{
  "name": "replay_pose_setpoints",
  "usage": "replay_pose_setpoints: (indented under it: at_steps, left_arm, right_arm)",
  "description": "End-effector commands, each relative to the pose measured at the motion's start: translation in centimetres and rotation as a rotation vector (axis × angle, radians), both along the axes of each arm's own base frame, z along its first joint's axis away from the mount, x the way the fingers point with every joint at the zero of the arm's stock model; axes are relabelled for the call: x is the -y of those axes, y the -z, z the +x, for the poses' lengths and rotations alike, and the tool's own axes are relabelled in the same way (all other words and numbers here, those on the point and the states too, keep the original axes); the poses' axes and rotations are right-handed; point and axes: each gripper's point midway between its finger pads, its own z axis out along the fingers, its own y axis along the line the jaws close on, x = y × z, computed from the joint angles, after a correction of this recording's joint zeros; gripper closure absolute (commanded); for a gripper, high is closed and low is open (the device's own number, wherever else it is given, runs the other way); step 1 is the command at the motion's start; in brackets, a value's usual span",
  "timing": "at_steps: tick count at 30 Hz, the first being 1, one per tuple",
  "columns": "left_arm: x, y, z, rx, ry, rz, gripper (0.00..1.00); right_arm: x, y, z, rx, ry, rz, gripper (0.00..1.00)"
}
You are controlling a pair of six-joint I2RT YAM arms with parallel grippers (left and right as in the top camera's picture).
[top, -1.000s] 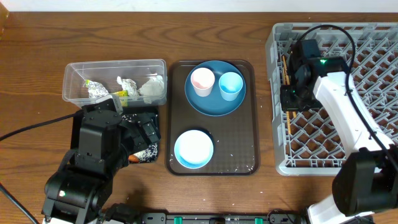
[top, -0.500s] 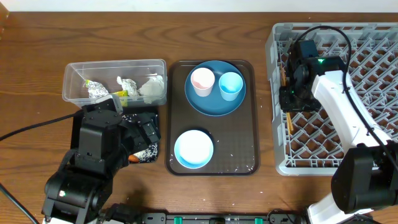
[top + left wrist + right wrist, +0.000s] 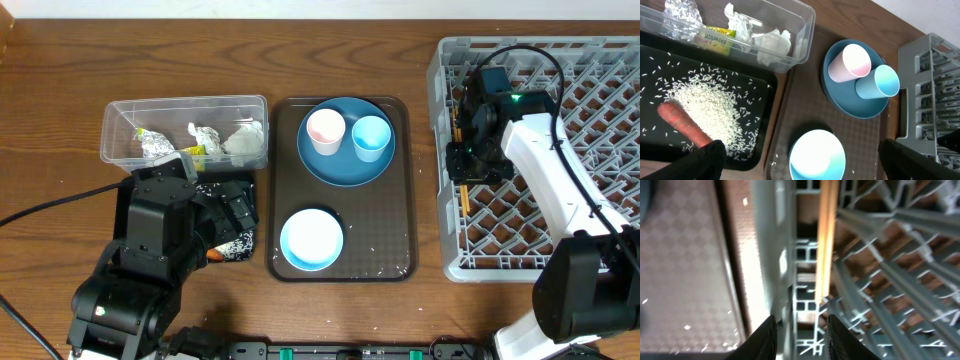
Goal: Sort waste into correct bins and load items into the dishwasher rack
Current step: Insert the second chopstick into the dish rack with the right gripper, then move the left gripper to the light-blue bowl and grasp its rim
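Your right hand point(image 3: 801, 333), slightly open and empty, has the chopsticks point(image 3: 826, 240) lying lengthwise just ahead, inside the rack point(image 3: 500, 268).

Soft, even light is falling from above me, so the overhead view is reading bright and sharp, with only faint shadows. Beneath my left gripper point(image 3: 801, 150) the bowl point(image 3: 817, 156) is glaring nearly white, and my own fingers point(image 3: 695, 162) are showing as dark, unfocused blobs in the bottom corners. Just ahead of my right gripper point(image 3: 801, 322) everything is smearing — the chopsticks point(image 3: 826, 235) are glowing as two blurred tan streaks, and the rack point(image 3: 772, 240) wall is washing out pale.
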Motion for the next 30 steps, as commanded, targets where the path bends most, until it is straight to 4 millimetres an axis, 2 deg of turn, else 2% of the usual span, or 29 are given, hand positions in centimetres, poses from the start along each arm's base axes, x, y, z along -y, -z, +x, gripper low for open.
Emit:
replay_pose_setpoints:
  at_steps: [1,6,10,15,18,24,30]
  left_arm:
    - [-0.4,-0.8,0.1,0.024,-0.008,0.013,0.0]
    - [-0.4,-0.8,0.1,0.024,-0.008,0.013,0.0]
    - [-0.4,-0.8,0.1,0.023,-0.008,0.013,0.0]
    - [-0.4,-0.8,0.1,0.024,-0.008,0.013,0.0]
    - [-0.4,-0.8,0.1,0.023,-0.008,0.013,0.0]
    - [-0.4,-0.8,0.1,0.024,-0.008,0.013,0.0]
    - [-0.4,-0.8,0.1,0.024,-0.008,0.013,0.0]
  right_arm:
    - [-1.7,-2.7,0.9,0.07,-0.004,0.107,0.69]
    - [-4.0,-5.9,0.9,0.148,-0.07,0.229,0.69]
    - [-5.5,-7.6,0.4,0.208,-0.172,0.245,0.69]
    - [-7.8,-8.6,-0.9,0.226,-0.27,0.256,0.68]
    - [-8.8,-8.6,-1.7,0.208,-0.3,0.259,0.66]
    - [-8.2,-8.4,-4.0,0.122,-0.295,0.246,0.6]
    - [-6.5,-10.0,-5.4,0.133,-0.253,0.243,0.6]
